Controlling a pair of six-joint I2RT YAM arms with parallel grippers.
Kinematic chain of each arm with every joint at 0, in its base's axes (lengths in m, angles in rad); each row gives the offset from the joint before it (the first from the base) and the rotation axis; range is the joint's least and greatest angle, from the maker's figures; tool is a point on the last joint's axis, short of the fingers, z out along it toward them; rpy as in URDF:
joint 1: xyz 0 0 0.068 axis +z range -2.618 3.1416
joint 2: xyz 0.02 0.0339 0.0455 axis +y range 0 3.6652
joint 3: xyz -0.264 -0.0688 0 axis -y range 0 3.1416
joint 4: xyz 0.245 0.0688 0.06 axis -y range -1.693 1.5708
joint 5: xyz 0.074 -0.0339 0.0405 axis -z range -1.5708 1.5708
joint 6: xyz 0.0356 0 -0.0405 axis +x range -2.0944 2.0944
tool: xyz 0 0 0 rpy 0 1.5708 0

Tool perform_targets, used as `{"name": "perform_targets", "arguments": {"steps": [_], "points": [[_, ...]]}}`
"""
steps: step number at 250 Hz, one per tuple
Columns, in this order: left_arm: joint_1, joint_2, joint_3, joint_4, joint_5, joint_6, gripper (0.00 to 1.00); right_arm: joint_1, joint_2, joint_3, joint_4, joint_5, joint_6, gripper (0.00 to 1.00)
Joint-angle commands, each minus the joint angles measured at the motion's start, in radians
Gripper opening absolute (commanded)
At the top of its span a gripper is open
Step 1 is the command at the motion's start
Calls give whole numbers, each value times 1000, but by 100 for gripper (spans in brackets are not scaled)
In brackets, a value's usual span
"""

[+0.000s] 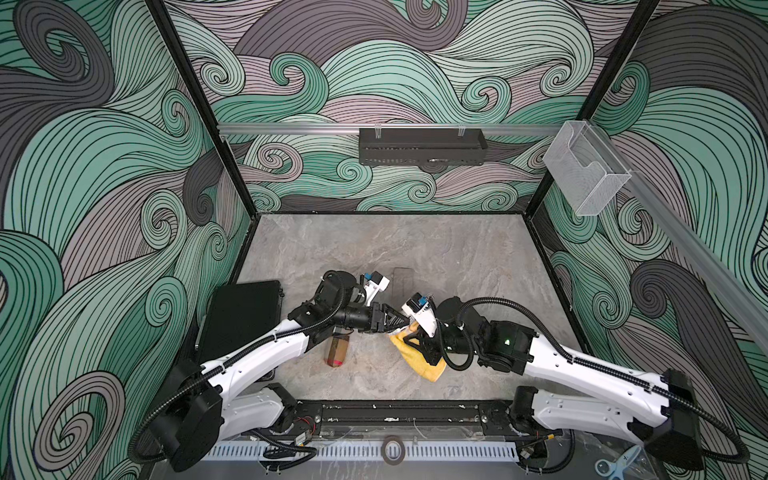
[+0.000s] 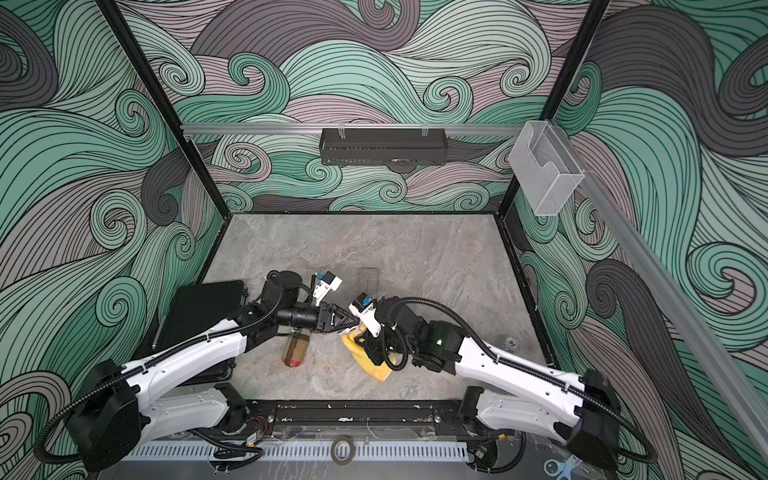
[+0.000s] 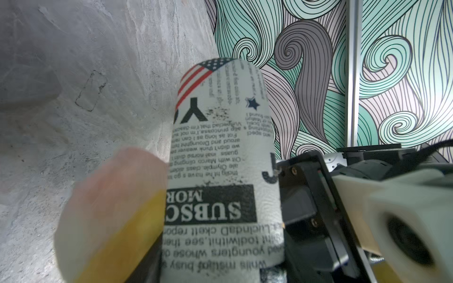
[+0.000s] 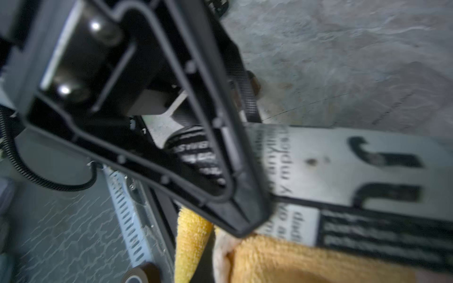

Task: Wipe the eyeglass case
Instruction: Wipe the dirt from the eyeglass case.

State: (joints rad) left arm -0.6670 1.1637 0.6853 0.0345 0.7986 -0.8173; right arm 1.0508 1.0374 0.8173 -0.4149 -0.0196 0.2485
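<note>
The eyeglass case [image 3: 220, 159] is white with newspaper print and a flag corner, and it is held above the table. My left gripper [image 1: 404, 324] is shut on one end of it. In both top views the arms mostly hide the case. My right gripper [image 1: 413, 338] is shut on a yellow cloth [image 1: 419, 363], which hangs below it. In the right wrist view the cloth [image 4: 282, 259] lies against the case [image 4: 331, 166], right beside the left gripper's black finger [image 4: 220, 159]. Both grippers meet over the middle of the table.
A brown object [image 1: 337, 351] lies on the table under the left arm. A flat black case [image 1: 241, 316] sits at the left wall. A black basket [image 1: 422, 146] and a clear holder [image 1: 582, 170] hang on the walls. Tape roll [image 1: 392, 449] and scissors [image 1: 619, 463] lie in front.
</note>
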Motion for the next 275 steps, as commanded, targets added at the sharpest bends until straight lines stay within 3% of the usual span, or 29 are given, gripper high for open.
{"name": "perform_targets", "arguments": {"steps": [1, 26, 76, 134, 157, 198, 213, 225, 257, 275], "points": [[4, -10, 25, -50, 71, 19, 41, -38, -39, 21, -54, 318, 45, 0], [3, -8, 18, -47, 84, 21, 41, -73, -71, 14, -70, 332, 64, 0], [3, -6, 24, -40, 89, 31, 41, -39, -88, 19, 8, 40, -26, 0], [4, 8, 39, -66, 82, 64, 41, 22, -62, 40, 37, -106, -74, 0], [4, 4, 39, -84, 77, 86, 41, 16, -81, 18, 46, -26, -68, 0], [4, -7, 17, -71, 80, 96, 41, -53, -64, 52, -95, 311, -5, 0], [4, -6, 13, -69, 82, 101, 41, -76, -62, 59, -123, 335, -4, 0], [6, -4, 10, -62, 82, 104, 41, -78, -70, 55, -111, 297, -14, 0], [6, 0, 11, -47, 80, 102, 41, -58, -87, 28, -13, 41, -40, 0], [5, -1, 12, -39, 78, 98, 41, -11, -78, 21, 16, -16, -58, 0]]}}
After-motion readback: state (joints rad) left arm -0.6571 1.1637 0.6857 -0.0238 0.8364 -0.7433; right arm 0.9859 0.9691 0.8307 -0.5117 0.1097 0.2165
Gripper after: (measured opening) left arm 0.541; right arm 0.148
